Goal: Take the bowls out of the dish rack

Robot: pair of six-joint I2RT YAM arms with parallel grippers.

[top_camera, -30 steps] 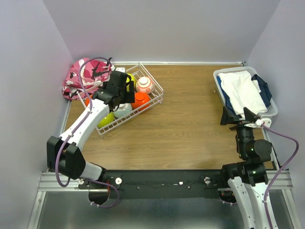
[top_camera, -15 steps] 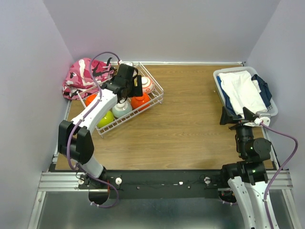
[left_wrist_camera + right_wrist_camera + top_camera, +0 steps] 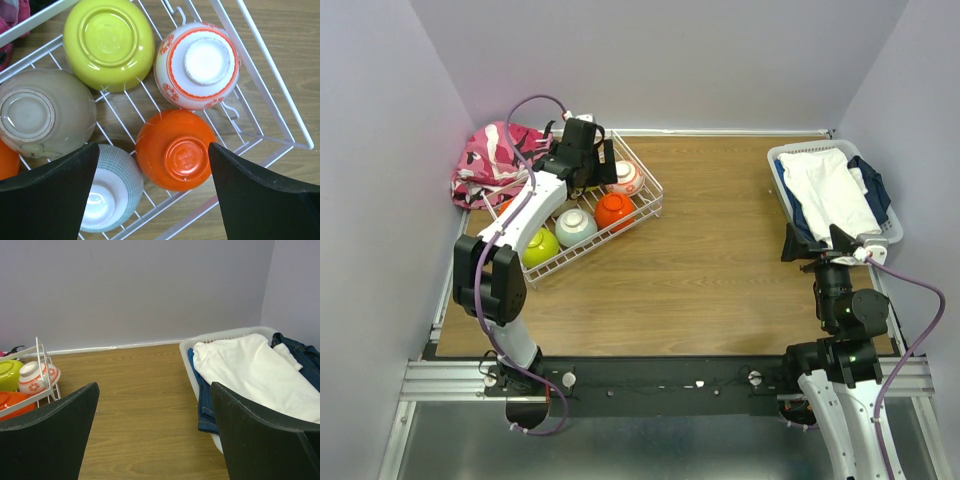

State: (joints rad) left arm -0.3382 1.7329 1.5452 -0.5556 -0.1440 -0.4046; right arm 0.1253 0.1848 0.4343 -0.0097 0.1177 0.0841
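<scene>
The white wire dish rack (image 3: 601, 251) stands at the back left. It holds upside-down bowls: lime-green (image 3: 541, 246), pale teal (image 3: 576, 226), orange (image 3: 615, 211), white with red pattern (image 3: 625, 178). My left gripper (image 3: 592, 172) hovers open and empty over the rack's back part. In the left wrist view the rack (image 3: 186, 218) shows a lime-green bowl (image 3: 108, 42), the red-patterned bowl (image 3: 197, 65), an orange bowl (image 3: 175, 149) and the teal bowl (image 3: 110, 187) between my open fingers, a tan bowl (image 3: 42, 112), and a second orange bowl (image 3: 6, 160). My right gripper (image 3: 817, 241) is open and empty at the right.
A white plastic basket (image 3: 788, 150) of clothes stands at the back right, close to my right gripper; it also shows in the right wrist view (image 3: 192, 347). A pink patterned bag (image 3: 485, 160) lies left of the rack against the wall. Bare wooden table lies between rack and basket.
My left gripper has moved toward the back of the rack, uncovering the teal and orange bowls. The right arm has not moved.
</scene>
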